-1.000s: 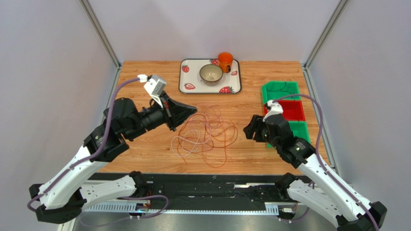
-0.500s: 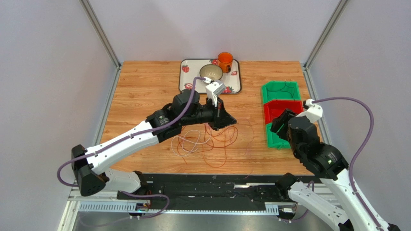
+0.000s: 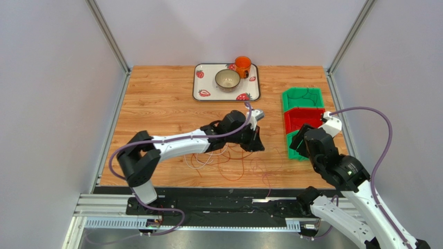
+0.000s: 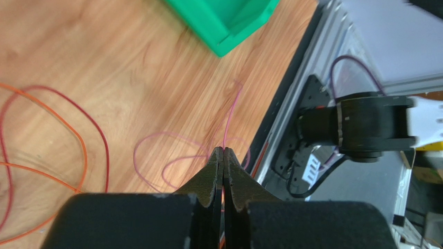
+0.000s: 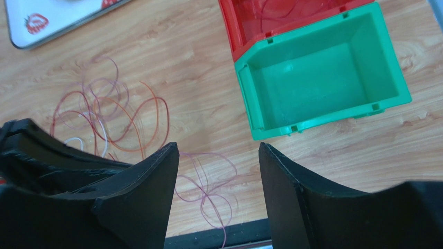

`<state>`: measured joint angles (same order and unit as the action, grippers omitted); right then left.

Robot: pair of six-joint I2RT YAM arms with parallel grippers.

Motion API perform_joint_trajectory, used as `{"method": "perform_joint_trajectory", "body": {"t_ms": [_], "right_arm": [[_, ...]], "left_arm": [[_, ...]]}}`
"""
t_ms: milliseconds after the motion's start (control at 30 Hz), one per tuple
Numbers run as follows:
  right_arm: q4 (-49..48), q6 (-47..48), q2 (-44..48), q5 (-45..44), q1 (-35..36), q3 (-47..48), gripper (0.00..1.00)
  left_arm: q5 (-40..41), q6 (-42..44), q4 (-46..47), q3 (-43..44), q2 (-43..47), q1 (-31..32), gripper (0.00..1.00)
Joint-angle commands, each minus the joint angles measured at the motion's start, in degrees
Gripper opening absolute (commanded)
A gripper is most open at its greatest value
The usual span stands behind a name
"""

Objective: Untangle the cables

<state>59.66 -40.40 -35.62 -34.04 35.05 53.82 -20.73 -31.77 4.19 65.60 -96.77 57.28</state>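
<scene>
The cables [image 3: 223,154] are thin red, orange and white loops tangled at the table's middle; they also show in the right wrist view [image 5: 112,111]. A thin pink cable [image 3: 264,171] trails off toward the front edge, looping on the wood [image 5: 208,181]. My left gripper [image 3: 256,144] reaches right of the tangle. In the left wrist view it [image 4: 223,150] is shut on the pink cable [image 4: 231,111], which runs out from its tips. My right gripper [image 3: 297,142] hovers by the green bin, open and empty [image 5: 218,150], above the pink loops.
A green bin [image 3: 301,96], a red bin [image 3: 307,118] holding thin cable, and a second green bin [image 5: 317,78] stand in a row at the right. A strawberry tray [image 3: 208,92] with a bowl [image 3: 227,79] and an orange cup [image 3: 242,65] sits at the back.
My left arm has swung from the left side across the tangle to its right, drawing the pink cable out toward the front right. My right arm has pulled back toward the bins.
</scene>
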Motion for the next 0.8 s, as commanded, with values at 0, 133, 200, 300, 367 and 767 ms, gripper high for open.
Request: {"method": "perform_joint_trajectory", "body": {"t_ms": [0, 133, 200, 300, 367, 767], "right_arm": [[1.16, -2.49, -1.73, 3.54, 0.02, -1.79, 0.62], [0.12, -3.19, -1.56, 5.47, -0.07, -1.26, 0.62], [-0.77, -3.80, -3.04, 7.93, -0.07, -1.88, 0.63], [-1.47, -6.52, -6.03, 12.94, 0.02, -3.98, 0.64], [-2.35, -7.67, -7.36, 15.75, -0.07, -6.43, 0.65], [-11.22, -7.68, -13.59, 26.30, -0.07, -16.73, 0.62]], "left_arm": [[-3.53, -2.59, 4.17, 0.67, -2.46, 0.99, 0.00], [-2.12, -2.77, 1.10, -0.04, -2.19, 1.61, 0.00], [-1.86, -3.47, -1.37, -0.12, -2.63, 1.79, 0.00], [-2.73, -4.70, -1.37, -1.79, -3.95, 2.22, 0.00], [-1.95, -5.41, -2.77, -2.14, -5.35, 2.49, 0.00], [-1.85, -7.26, -10.34, 2.42, -17.13, 2.23, 0.00]]}}
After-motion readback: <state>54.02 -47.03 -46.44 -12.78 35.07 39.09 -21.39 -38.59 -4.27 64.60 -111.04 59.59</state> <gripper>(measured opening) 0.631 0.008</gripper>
